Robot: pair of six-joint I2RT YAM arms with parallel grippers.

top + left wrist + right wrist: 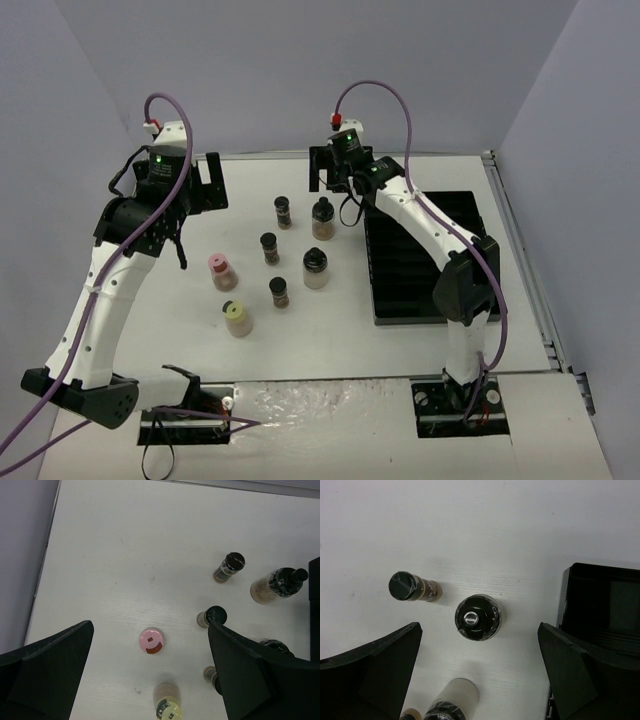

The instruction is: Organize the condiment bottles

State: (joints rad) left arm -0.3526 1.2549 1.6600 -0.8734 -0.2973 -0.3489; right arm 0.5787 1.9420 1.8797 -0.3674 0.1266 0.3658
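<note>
1. Closest to the lenses are the two pincers. The left pincer is spread wide and grips nothing. It hangs high over the counter, with the pink-capped jar seen almost straight below it. The right pincer is likewise spread and bare, and hangs over the brown wide jar.
2. That white counter carries everything else.
3. On its right side lies the black slotted tray, close to the right arm.
4. All seven jars stand upright on the bare counter left of the tray, none touching another. The brown wide jar stands at the far side, just beside the tray. The pale wide jar stands nearer, also black-capped.
5. The pink-capped jar stands furthest left in the group. The yellow-capped jar is nearest the arm bases.
6. Three slim black-capped jars with brown contents remain:
   - the far slim jar, left of the brown wide jar
   - the middle slim jar
   - the near slim jar, right of the yellow-capped one
</note>
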